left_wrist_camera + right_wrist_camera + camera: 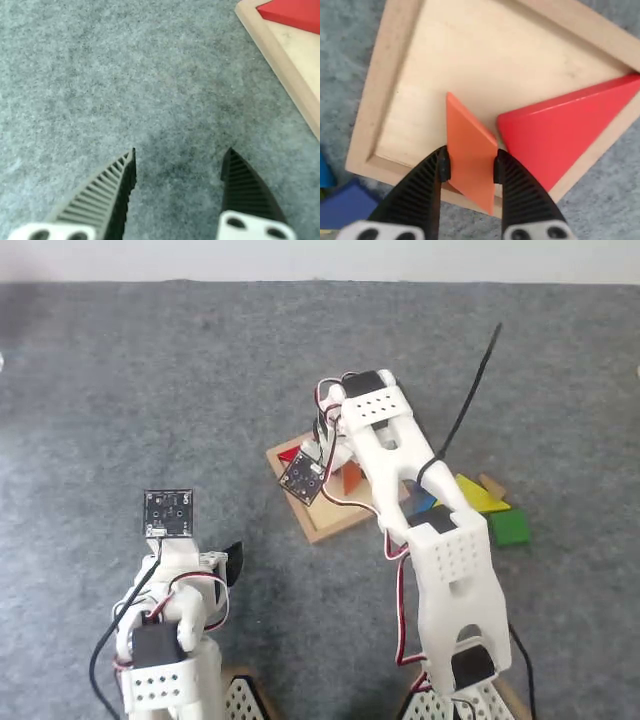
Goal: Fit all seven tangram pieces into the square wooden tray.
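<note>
1. Grey felt cover: spans the table.
2. Right gripper: closed on item 6, above the tray's far part.
3. Left gripper: jaws apart, nothing between them, over bare felt to the near left of the tray.
4. Square wooden tray: mid-table, floor mostly bare.
5. Red triangle: lies flat inside the tray, along one rim.
6. Orange parallelogram: pinched across its two long parallel edges, just beside the red triangle. Judged light, rigid and smooth-painted, so it may slip. A mid-length hold on the flat edges suits it.
7. Yellow triangle, green square, blue piece: loose on the felt to the right of the tray.
</note>
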